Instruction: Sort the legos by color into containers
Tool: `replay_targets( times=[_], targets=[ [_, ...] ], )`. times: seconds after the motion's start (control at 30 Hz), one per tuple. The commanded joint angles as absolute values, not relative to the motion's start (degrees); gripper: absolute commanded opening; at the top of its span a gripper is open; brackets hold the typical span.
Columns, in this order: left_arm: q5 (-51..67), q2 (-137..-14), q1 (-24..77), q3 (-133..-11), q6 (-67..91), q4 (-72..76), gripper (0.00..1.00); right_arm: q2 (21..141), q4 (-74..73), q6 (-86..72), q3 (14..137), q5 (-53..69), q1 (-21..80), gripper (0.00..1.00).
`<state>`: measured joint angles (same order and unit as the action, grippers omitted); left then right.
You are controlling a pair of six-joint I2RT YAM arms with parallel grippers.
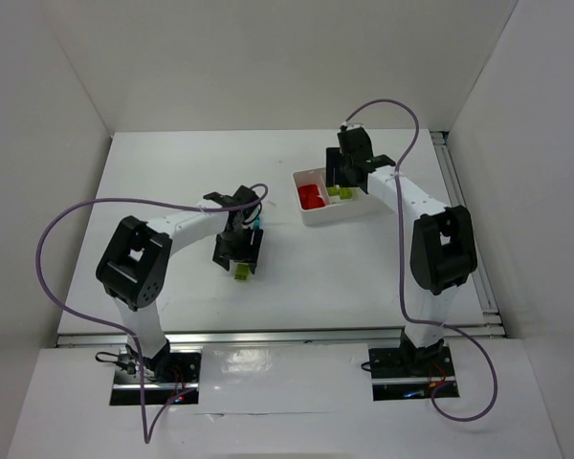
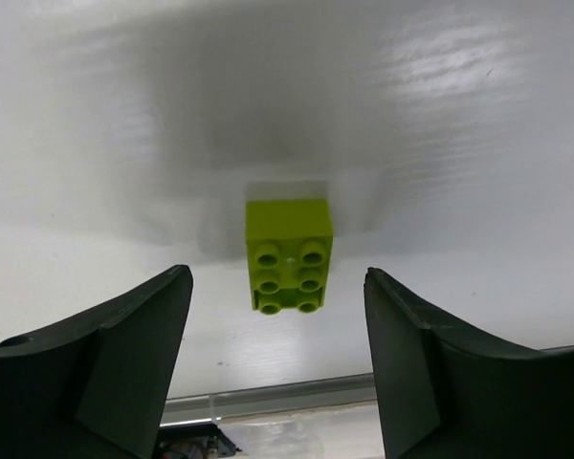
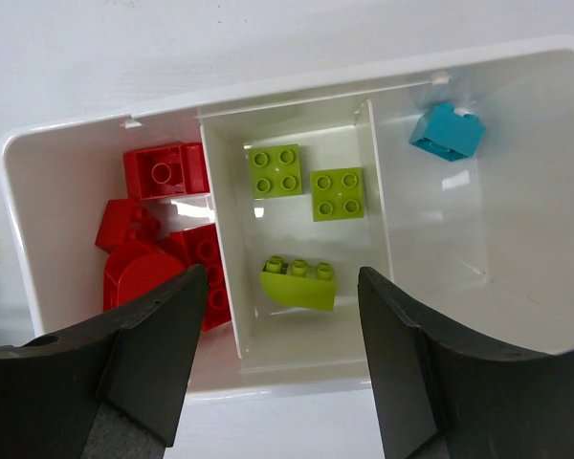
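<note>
The tray (image 3: pixel 297 91) holds most of the legos, sorted by colour. Several red bricks (image 3: pixel 163 172) are heaped in its left compartment as the right wrist view shows it. Three lime pieces sit in the middle one: two square bricks (image 3: pixel 275 170) (image 3: pixel 338 193) studs-up side by side, and a curved piece (image 3: pixel 298 282) tipped on its side nearer the camera. A single cyan brick (image 3: pixel 447 131) lies tilted in the far corner of the right compartment.

One lime brick (image 2: pixel 288 253) is outside the tray, on the white worktop (image 2: pixel 440 115). In the top view it lies well apart from the tray, to its left and closer to the arm bases.

The right pincer (image 3: pixel 279 277) hangs over the tray's middle compartment, its jaws spread and nothing between them. The left pincer (image 2: pixel 277 287) is away from the tray, low over the loose lime brick. Its jaws are spread wide on either side of the brick, with a clear gap on each side, so it is not gripped.
</note>
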<state>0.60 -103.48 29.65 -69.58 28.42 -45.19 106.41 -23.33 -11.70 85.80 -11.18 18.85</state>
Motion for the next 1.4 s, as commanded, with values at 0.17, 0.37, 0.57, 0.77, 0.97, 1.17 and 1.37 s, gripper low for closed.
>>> replay_targets(
  times=[0.17, 0.37, 0.57, 0.77, 0.97, 1.17, 1.37],
  targets=[
    [0.1, -106.5, 30.1, -71.9, 27.9, -44.8, 0.59, 102.0, -21.2, -11.8, 84.5, -11.8, 18.5, 0.71],
    [-0.4, -106.5, 30.1, -75.7, 26.1, -46.8, 0.41, 102.0, -21.2, -11.8, 84.5, -12.3, 18.5, 0.71],
    [1.9, -106.5, 31.2, -90.8, 21.6, -52.6, 0.21, 97.1, -21.2, -12.4, 83.2, -13.4, 15.8, 0.71],
    [10.3, -114.3, 31.8, -117.3, 19.4, -52.6, 0.06, 89.2, -21.2, -14.9, 79.0, -14.0, 11.5, 0.71],
    [20.6, -127.6, 31.8, -135.9, 23.3, -43.7, 0.02, 81.2, -22.2, -18.7, 72.7, -15.5, 9.0, 0.71],
    [30.9, -130.9, 31.8, -131.1, 29.2, -26.2, 0.04, 77.7, -24.5, -22.2, 68.6, -13.8, 7.8, 0.71],
    [31.7, -137.2, 32.3, -134.4, 32.4, -17.2, 0.04, 75.9, -26.1, -22.2, 67.9, -13.2, 7.8, 0.71]
  ],
)
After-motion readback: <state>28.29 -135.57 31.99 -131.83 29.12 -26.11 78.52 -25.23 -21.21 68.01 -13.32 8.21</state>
